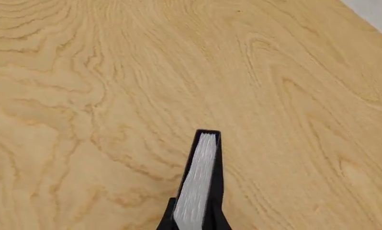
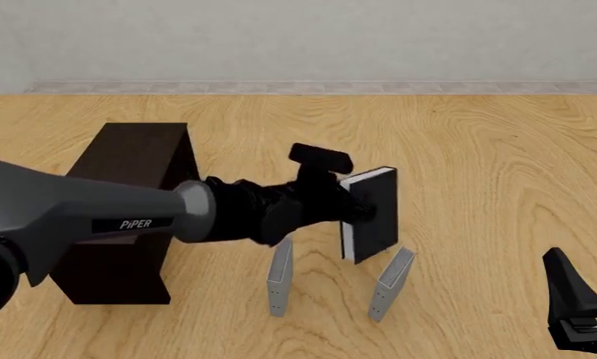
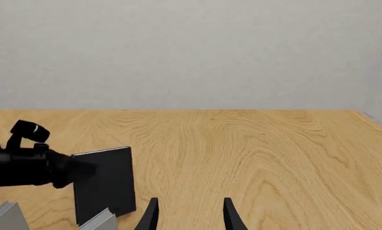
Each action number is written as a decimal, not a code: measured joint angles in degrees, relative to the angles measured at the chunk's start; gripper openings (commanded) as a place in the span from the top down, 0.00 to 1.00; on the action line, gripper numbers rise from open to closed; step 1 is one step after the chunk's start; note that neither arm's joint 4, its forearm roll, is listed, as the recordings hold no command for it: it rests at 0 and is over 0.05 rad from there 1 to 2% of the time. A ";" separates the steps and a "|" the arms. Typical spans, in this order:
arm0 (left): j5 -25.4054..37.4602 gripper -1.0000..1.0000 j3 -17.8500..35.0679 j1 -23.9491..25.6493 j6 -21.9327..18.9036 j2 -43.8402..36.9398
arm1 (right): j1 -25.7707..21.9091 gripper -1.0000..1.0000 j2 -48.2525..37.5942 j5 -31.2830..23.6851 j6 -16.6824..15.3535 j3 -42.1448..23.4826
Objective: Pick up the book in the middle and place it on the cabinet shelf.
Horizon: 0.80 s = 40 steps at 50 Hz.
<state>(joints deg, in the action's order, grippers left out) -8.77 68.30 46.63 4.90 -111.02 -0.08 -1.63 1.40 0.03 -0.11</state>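
Note:
The thick black book (image 2: 376, 217) with white page edges (image 1: 199, 182) stands upright in the air, held by its page-side edge in my left gripper (image 2: 360, 211), which is shut on it. It hangs just behind and above two thin grey books. The dark brown cabinet shelf (image 2: 129, 187) stands to the left, under my left arm. My right gripper (image 3: 191, 218) is open and holds nothing, low at the front right (image 2: 583, 288). The right wrist view also shows the book (image 3: 108, 184) to its left.
Two thin grey books stand upright on the table, one left (image 2: 280, 280) and one right (image 2: 390, 284) of the held book. The wooden table (image 2: 478, 149) stretches back to a pale wall (image 2: 298, 37).

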 measured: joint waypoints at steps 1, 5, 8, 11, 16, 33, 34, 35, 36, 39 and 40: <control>0.14 1.00 0.12 -0.06 0.07 -0.05 | 0.00 0.00 0.00 0.00 0.00 0.00; 0.69 1.00 0.61 -0.29 0.31 -0.17 | 0.00 0.00 0.00 0.00 0.00 0.00; 1.14 1.00 1.09 -0.58 0.26 -0.16 | 0.00 0.00 0.00 0.00 0.00 0.00; 1.55 1.00 1.52 -0.88 0.07 -0.11 | 0.00 0.00 0.00 0.00 0.00 0.00; 2.09 1.00 2.19 -1.46 -0.67 0.02 | 0.00 0.00 0.00 0.00 0.00 0.00; 4.39 1.00 4.64 -4.04 -5.13 0.25 | 0.00 0.00 0.00 0.00 0.00 0.00; 4.54 1.00 4.80 -4.16 -5.31 0.31 | 0.00 0.00 0.00 0.00 0.00 0.00; 4.70 1.00 4.98 -4.28 -5.46 0.38 | 0.00 0.00 0.00 0.00 0.00 0.00; 4.83 1.00 5.12 -4.39 -5.62 0.47 | 0.00 0.00 -0.01 0.00 0.00 0.00; 5.25 1.00 5.55 -4.70 -6.02 0.75 | 0.00 0.00 0.00 0.00 0.00 0.00; 5.38 1.00 5.67 -4.79 -6.13 0.85 | 0.00 0.00 0.00 0.00 0.00 0.00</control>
<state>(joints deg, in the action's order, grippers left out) -3.39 73.97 41.84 -1.23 -110.17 -0.08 -1.63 1.40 0.03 -0.11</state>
